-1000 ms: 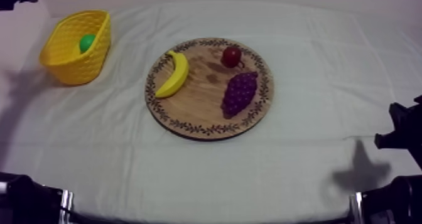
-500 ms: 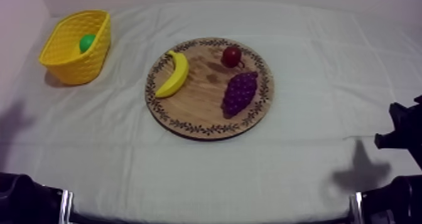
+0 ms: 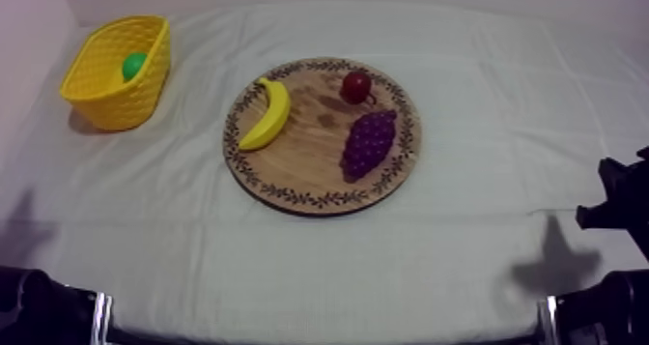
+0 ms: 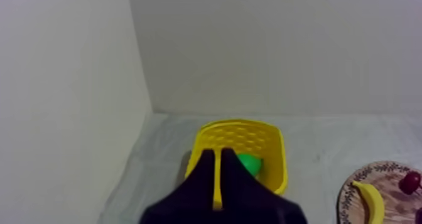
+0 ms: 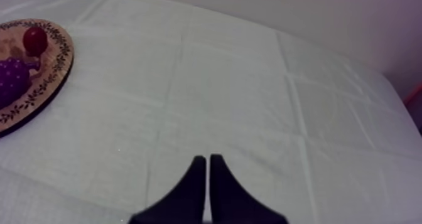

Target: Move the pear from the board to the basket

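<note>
Left arm is gone from the far left corner since a second ago, and its shadow has slid off the basket and down the left edge of the cloth (image 3: 406, 262). Nothing on the table has shifted.

Pear (image 3: 134, 66) is inside the yellow basket (image 3: 108, 105), far left of the table, green showing above the rim. It's not on the board.

Wooden board (image 3: 307, 165) sits mid-table, well apart from the basket. On it: banana (image 3: 268, 114) on the left side, small red fruit (image 3: 356, 86) at the far edge, grapes (image 3: 368, 143) just below that, close but whether they touch I can't tell.

Left gripper (image 4: 216, 154): fingers pressed together in a narrow wedge, nothing between them, pointing at the basket from the near side with the pear visible just past the tips.

Right gripper (image 5: 205, 159): fingers together too, empty, over bare cloth to the right of the board, well apart from it.

Right arm is parked low at the right edge of the table.
</note>
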Controlling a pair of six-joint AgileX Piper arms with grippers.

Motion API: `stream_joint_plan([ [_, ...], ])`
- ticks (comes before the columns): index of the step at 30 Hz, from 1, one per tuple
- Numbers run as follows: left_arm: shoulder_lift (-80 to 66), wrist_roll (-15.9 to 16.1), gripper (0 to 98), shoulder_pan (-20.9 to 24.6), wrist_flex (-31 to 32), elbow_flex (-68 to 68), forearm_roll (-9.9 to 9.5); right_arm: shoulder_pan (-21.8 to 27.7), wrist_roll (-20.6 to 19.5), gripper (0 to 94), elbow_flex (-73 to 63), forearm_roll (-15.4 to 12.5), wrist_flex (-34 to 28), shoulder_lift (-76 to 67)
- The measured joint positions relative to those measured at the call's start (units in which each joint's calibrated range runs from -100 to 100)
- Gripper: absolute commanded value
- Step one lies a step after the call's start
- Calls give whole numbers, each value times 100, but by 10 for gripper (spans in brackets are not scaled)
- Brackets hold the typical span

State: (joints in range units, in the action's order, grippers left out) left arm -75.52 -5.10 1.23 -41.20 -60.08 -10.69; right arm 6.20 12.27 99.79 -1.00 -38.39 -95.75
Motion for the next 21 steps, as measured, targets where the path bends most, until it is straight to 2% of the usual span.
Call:
stream_joint_plan([
  [14, -2143, -254, 1, -245, 307, -2114, -3, 0, 0, 3, 0, 0, 0, 0],
  [21, -2433, -415, 1, -393, 559, -2753, -42, 0, 0, 3, 0, 0, 0, 0],
])
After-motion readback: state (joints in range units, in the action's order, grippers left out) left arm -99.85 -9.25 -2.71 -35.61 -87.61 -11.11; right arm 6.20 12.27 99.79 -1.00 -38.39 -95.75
